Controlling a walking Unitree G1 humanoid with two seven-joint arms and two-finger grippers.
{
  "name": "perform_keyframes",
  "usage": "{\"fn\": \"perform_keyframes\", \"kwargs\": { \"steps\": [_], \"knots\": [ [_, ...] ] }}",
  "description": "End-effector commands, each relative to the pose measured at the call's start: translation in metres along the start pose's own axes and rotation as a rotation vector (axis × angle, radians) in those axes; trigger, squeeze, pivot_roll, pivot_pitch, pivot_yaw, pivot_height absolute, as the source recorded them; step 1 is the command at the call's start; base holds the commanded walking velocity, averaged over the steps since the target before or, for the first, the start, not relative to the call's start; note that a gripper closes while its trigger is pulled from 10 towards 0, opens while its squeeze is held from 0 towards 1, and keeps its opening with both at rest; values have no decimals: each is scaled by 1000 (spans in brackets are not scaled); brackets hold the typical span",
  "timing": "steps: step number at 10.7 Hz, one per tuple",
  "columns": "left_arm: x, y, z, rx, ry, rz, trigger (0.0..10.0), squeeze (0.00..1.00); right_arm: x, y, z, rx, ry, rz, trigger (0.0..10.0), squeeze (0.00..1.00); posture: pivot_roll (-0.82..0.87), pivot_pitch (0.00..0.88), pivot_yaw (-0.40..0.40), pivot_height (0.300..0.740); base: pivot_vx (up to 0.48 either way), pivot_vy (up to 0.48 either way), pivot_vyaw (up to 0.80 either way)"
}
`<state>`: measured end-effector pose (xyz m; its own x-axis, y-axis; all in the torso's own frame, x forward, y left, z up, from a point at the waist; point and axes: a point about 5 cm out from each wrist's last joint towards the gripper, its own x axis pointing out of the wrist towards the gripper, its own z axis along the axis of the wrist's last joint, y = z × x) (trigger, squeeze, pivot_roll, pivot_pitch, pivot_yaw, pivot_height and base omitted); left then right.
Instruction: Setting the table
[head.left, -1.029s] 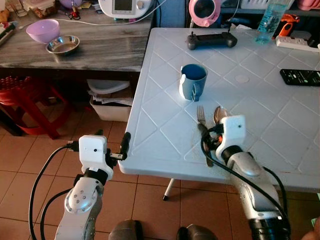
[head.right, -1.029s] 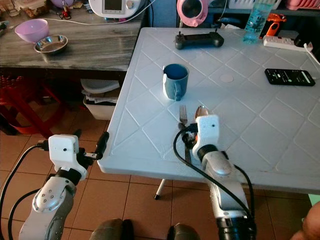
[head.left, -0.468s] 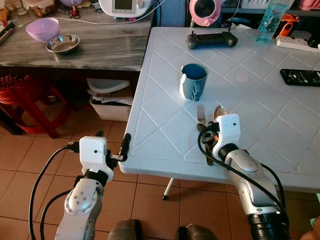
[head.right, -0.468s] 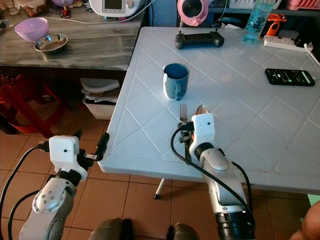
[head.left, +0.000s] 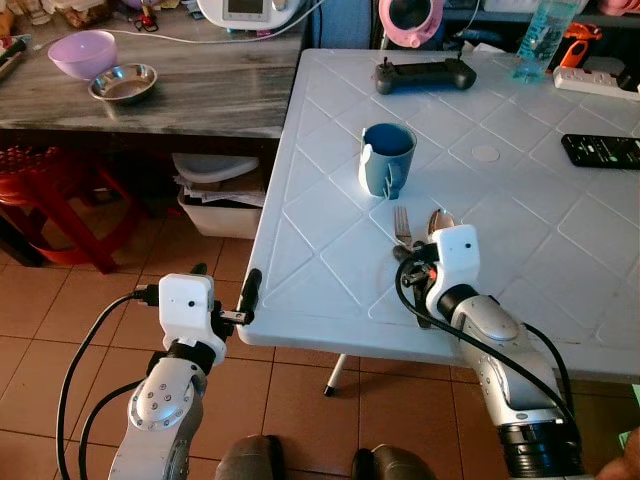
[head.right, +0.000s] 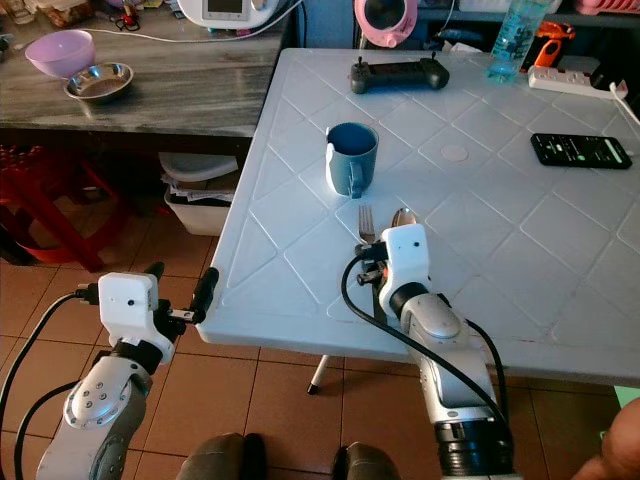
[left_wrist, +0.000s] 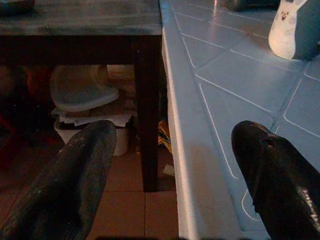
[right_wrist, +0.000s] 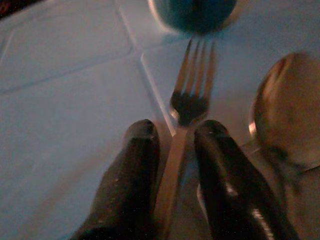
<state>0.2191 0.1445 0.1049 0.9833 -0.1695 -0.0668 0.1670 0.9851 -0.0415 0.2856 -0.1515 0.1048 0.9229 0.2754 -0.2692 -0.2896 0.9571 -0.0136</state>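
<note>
Table: white plastic table (head.left: 330, 250), centre-right of frame.
On it: blue mug (head.left: 387, 160), fork (head.left: 402, 228), spoon (head.left: 439, 222), controller (head.left: 424, 76), phone (head.left: 602, 150).

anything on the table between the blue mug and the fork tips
No, that stretch is bare white table: the eye views show a short empty gap from the blue mug to the fork, with the spoon off beside the fork.

White plastic table (head.left: 330, 240) carries a black game controller (head.left: 417, 76) at the far edge, a black phone (head.left: 603, 150) to the right, a white power strip (head.left: 594, 84) and a clear water bottle (head.left: 536, 42). Grey wooden counter (head.left: 190, 95) alongside holds a purple bowl (head.left: 82, 52) touching a steel bowl (head.left: 123, 83). Red stool (head.left: 55, 200) and a white bin (head.left: 222, 195) beneath it.
</note>
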Motion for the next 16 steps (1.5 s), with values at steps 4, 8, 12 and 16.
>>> {"fn": "perform_keyframes", "kwargs": {
  "steps": [4,8,12,16],
  "knots": [
    [-2,-1,1,5,10,-28,10000,0,2,0,-32,43,221,44,0,0,3,133,44,740,0,0,0],
    [-2,-4,-1,-10,20,-48,10000,0,-3,1,-44,120,311,43,0,0,3,128,39,740,0,0,0],
    [0,4,-3,39,29,13,10000,0,-1,15,-33,259,315,105,0,0,2,130,33,740,0,120,0],
    [3,8,-3,100,11,49,10000,0,3,25,-10,342,210,143,0,0,2,109,24,740,0,480,0]
  ]
}}
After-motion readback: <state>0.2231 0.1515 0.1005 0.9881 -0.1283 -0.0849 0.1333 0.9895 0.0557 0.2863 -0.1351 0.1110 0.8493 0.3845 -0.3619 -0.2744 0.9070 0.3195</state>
